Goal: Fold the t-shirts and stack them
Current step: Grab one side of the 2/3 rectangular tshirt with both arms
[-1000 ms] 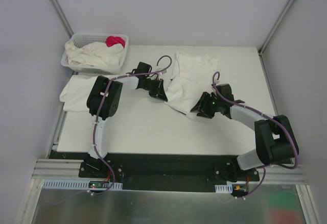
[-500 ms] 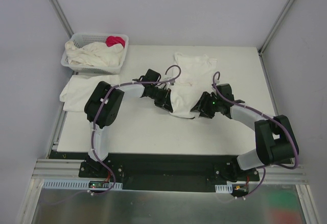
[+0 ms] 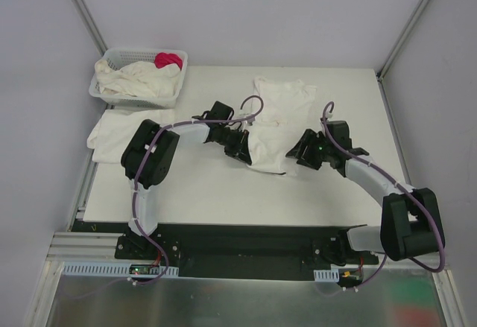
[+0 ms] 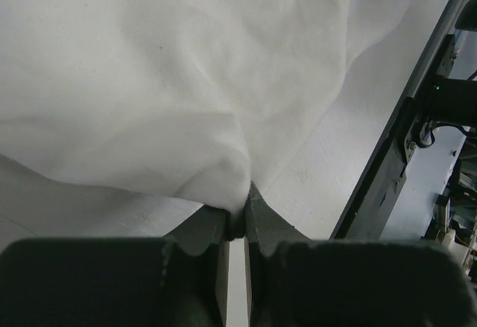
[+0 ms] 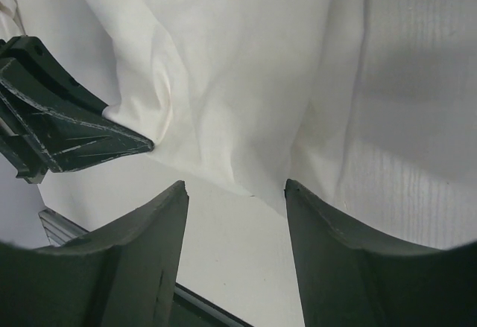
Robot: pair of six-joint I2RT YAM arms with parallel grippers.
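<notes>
A white t-shirt (image 3: 279,118) lies mid-table, its left side folded over toward the right. My left gripper (image 3: 240,153) is shut on the shirt's near-left edge. In the left wrist view the cloth (image 4: 186,81) bunches into the pinched jaws of the left gripper (image 4: 240,206). My right gripper (image 3: 304,153) hovers at the shirt's near-right edge, open. In the right wrist view the right gripper (image 5: 235,187) has only bare table between its fingers, and the shirt's hem (image 5: 238,66) lies just beyond the tips. Another folded t-shirt (image 3: 112,132) lies at the table's left edge.
A white lattice basket (image 3: 110,55) at the back left holds crumpled cream shirts (image 3: 141,80) and a pink-red cloth (image 3: 168,60). The left gripper's finger (image 5: 71,133) shows at the left of the right wrist view. Frame posts rise at the back corners.
My left gripper has carried the shirt's left edge rightward and nearer, narrowing the shirt. The right gripper has shifted slightly right and opened a little wider.
</notes>
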